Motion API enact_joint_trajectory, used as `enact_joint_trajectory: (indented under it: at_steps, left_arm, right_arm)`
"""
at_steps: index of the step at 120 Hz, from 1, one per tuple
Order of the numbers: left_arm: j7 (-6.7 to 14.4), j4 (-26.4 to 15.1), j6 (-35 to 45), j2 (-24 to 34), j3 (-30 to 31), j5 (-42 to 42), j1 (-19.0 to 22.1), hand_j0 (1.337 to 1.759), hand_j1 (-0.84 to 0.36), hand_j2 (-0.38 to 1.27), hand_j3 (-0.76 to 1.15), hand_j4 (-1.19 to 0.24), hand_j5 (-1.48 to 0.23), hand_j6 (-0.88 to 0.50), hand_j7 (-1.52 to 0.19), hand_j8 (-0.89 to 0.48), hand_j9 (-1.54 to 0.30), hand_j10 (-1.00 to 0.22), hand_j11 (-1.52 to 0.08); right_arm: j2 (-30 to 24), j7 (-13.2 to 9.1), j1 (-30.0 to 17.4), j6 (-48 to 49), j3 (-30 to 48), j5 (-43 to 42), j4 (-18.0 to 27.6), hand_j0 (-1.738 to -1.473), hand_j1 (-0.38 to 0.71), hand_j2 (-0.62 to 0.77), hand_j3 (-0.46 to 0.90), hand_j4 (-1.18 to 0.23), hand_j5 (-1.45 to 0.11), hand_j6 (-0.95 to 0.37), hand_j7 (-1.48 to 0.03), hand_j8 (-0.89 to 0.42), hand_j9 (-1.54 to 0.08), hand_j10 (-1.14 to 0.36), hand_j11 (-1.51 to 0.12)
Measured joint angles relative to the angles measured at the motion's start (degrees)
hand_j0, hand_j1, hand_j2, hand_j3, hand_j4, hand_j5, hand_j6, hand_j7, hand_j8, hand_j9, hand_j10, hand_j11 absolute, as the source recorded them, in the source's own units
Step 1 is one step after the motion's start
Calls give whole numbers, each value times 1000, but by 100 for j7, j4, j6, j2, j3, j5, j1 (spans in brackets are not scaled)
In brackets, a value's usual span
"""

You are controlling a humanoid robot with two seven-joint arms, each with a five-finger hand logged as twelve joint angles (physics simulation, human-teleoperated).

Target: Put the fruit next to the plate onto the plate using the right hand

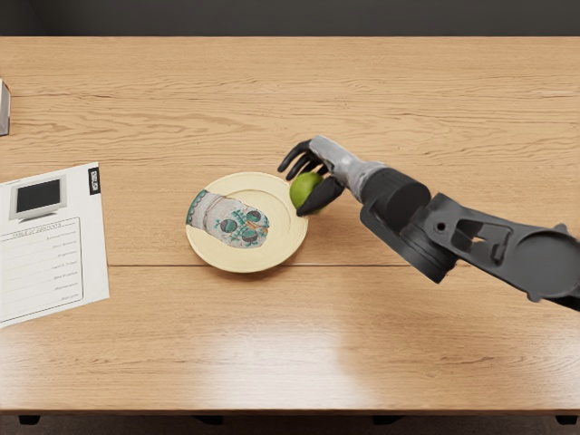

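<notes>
Fruit [304,187], round and green, is clasped by the right hand [319,169] at the plate's [272,252] upper-right rim. A printed sheet [50,245] lies well left of the plate.

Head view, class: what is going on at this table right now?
The right hand, reaching in from the right, grips a green fruit at the right rim of the yellow plate. The fruit is not yet set down on the plate, and the view does not show whether it is lifted. A printed sheet lies at the table's left.
</notes>
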Motion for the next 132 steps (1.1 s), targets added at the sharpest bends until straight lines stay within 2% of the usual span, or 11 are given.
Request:
enact_joint_trajectory:
  at_steps: [28,58,87,96,114,132]
  left_arm:
    - [-1,0,-2,0,-1,0,0,1658,349,0,0,0,0,0,0,0,0,0,0]
    - [0,0,-1,0,-2,0,0,1658,349,0,0,0,0,0,0,0,0,0,0]
    - [0,0,0,0,-1,0,0,1658,349,0,0,0,0,0,0,0,0,0,0]
    - [0,0,0,0,-2,0,0,1658,349,0,0,0,0,0,0,0,0,0,0]
    - [0,0,-1,0,-1,0,0,1658,349,0,0,0,0,0,0,0,0,0,0]
    - [-1,0,-1,0,-2,0,0,1658,349,0,0,0,0,0,0,0,0,0,0]
  right_arm:
    - [305,1,71,1,-24,-5,-13,-1654,165,66,0,-565,-762,-574,-748,-391,-770,-386,-762]
    - [565,2,37,-10,-121,-16,-17,-1654,169,93,0,-567,-760,-575,-748,-399,-766,-391,-763]
    - [660,2,20,-17,-304,-22,-14,-1655,159,78,0,-546,-732,-553,-720,-412,-738,-403,-734]
    - [656,2,19,-38,-309,-21,-12,-1656,115,46,0,-477,-636,-482,-627,-386,-640,-379,-637]
    - [610,3,12,-59,-156,-12,-1,-1657,-92,17,0,-258,-343,-261,-339,-215,-345,-211,-344]
    - [567,3,-2,86,203,60,22,-1658,-208,6,0,-139,-185,-141,-182,-119,-185,-117,-185]
